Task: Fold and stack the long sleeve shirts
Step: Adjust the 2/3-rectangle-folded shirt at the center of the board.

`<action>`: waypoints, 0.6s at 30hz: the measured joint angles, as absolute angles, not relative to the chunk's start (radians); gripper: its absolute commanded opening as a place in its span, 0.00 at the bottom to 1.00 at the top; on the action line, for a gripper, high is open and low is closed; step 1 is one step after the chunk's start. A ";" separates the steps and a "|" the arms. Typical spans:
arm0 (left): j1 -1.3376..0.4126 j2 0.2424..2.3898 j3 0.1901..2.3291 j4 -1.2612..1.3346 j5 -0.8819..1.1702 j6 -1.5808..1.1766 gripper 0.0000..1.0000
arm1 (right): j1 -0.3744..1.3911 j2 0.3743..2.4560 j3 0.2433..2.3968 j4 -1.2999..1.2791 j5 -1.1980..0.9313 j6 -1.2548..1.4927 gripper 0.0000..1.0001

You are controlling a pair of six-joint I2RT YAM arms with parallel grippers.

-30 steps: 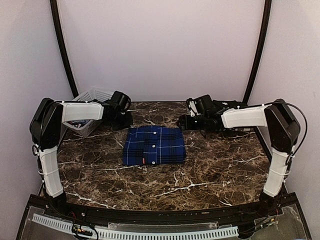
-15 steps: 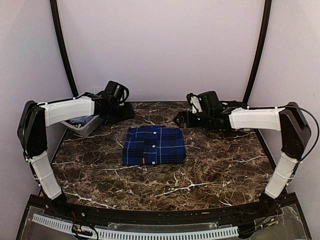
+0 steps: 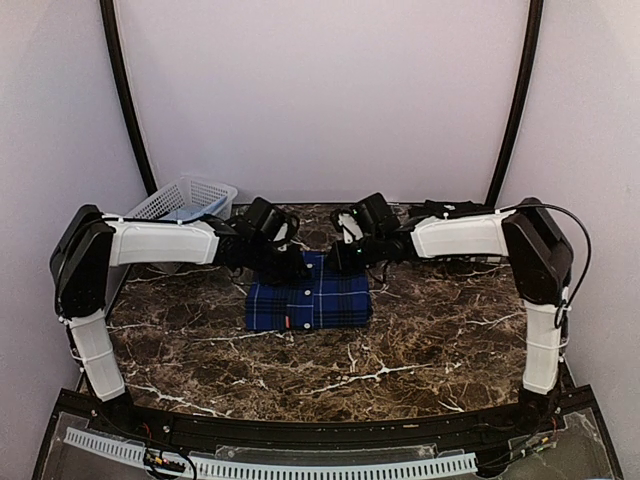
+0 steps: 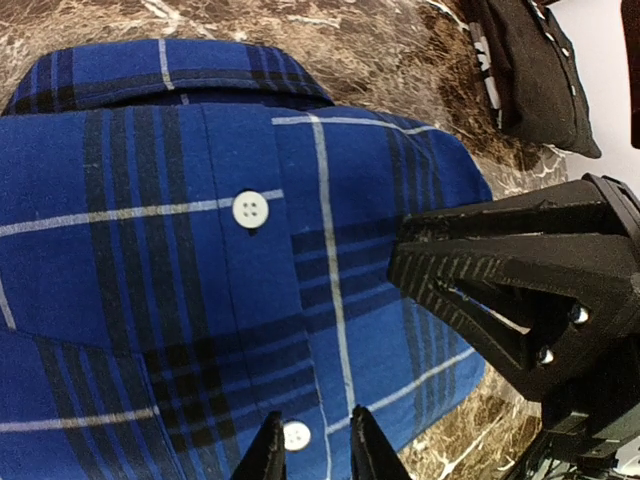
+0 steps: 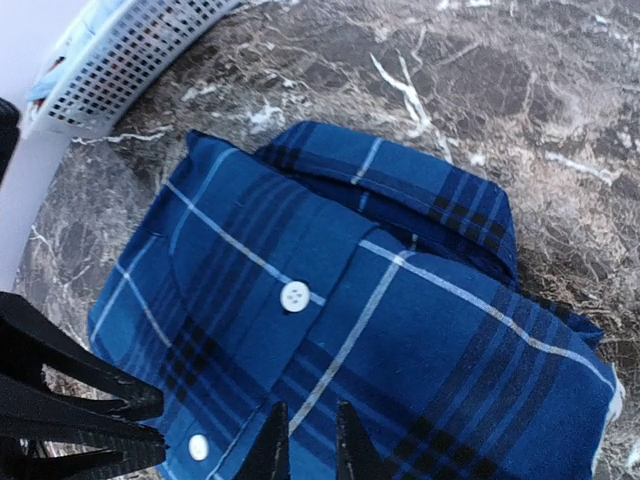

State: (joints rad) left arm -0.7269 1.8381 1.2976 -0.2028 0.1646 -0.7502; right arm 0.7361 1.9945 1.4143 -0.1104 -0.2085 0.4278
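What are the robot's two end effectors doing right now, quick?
Left end effector: narrow gap, over the plaid shirt; grip cannot be told.
Right end effector: narrow gap, over the same shirt; grip cannot be told.

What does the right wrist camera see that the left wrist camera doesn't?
Only the right wrist camera shows the white basket, off past the shirt. Only the left wrist camera shows a piece of black cloth lying beyond the shirt; it may be a black shirt, but too little shows to be sure. Both see the blue plaid shirt, folded, with its collar and white buttons, on the marble table. The left fingers and right fingers each poke in at the bottom of their own picture and look big and black in the other's.
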 measured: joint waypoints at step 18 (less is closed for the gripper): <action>-0.649 2.032 1.372 -0.195 0.138 -0.753 0.18 | 0.589 2.321 1.715 -0.229 -0.197 0.462 0.16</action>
State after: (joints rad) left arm -0.6487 2.0323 1.3724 -0.1951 0.1375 -0.7528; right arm 0.5888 2.3207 1.7145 -0.2295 -0.1970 0.4618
